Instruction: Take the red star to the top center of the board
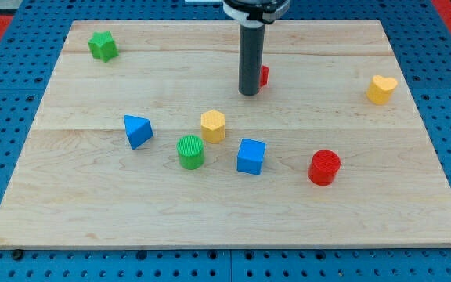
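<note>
The red star [264, 75] sits near the top middle of the wooden board [92, 196], mostly hidden behind my rod; only a small red edge shows on the rod's right side. My tip [248, 93] rests on the board right against the star, on its left and slightly toward the view's bottom.
A green star [102, 45] lies at top left, a yellow heart [381, 88] at right. In the middle lie a blue triangle [137, 130], a yellow hexagon [213, 125], a green cylinder [190, 151], a blue cube [250, 156] and a red cylinder [324, 167].
</note>
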